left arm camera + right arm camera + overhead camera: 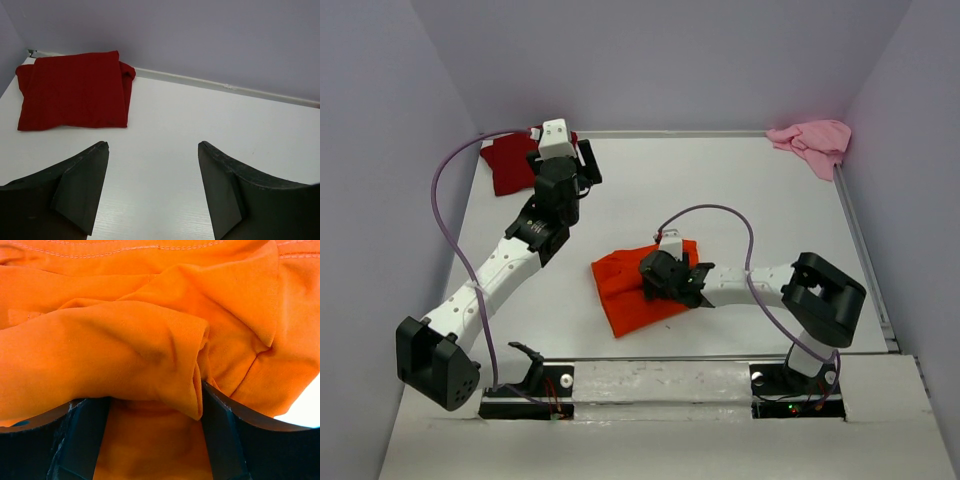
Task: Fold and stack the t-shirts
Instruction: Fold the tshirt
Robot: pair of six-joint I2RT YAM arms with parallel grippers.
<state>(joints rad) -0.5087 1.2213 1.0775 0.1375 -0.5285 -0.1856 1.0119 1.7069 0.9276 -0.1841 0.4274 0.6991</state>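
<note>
The bright orange t-shirt (pixel 628 292) lies partly folded on the table's middle. My right gripper (pixel 658 280) sits low on it, jaws apart, with a bunched fold of orange cloth (pixel 125 340) lying between the fingers (pixel 220 430); the right wrist view (pixel 152 405) shows the jaws wide. The dark red t-shirt (pixel 506 165) lies folded in the far left corner and also shows in the left wrist view (pixel 75 90). My left gripper (pixel 584 166) is open and empty just right of it, above bare table (pixel 152 145). The pale pink t-shirt (pixel 812 142) lies crumpled in the far right corner.
Purple walls close the white table (pixel 720 190) on the left, back and right. A raised rim runs along the back and right edges. A purple cable loops over each arm.
</note>
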